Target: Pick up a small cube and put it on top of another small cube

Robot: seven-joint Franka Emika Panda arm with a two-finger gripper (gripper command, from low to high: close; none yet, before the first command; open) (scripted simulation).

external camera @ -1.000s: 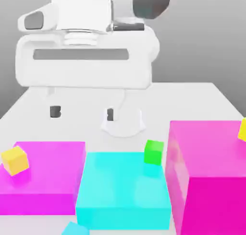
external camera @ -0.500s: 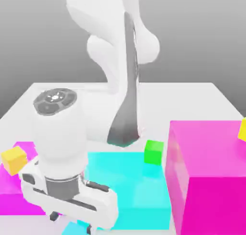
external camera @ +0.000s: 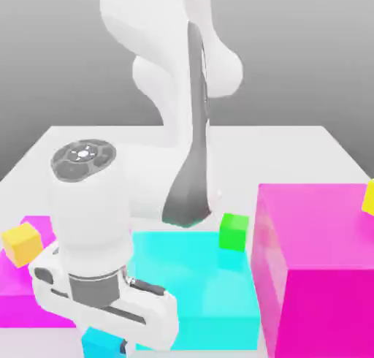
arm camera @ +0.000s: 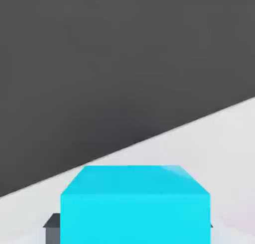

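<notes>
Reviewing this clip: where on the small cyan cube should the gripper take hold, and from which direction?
Grip the small cyan cube across two opposite vertical faces, coming straight down from above. Its faces are flat and parallel, it is already held just off the table, and the sides look unobstructed.

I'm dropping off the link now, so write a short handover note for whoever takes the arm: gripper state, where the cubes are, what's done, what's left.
Gripper: slightly above the table at the near edge, jaws closed on the small cyan cube, dark fingertips against its sides; in the exterior view the cube shows just below the hand.
Small green cube: sits at the far corner of the large cyan block.
Small yellow cube: on the low magenta block at the exterior view's left.
Done: approach and grasp.
Left: lift higher, carry to another small cube, set on top, release.
</notes>
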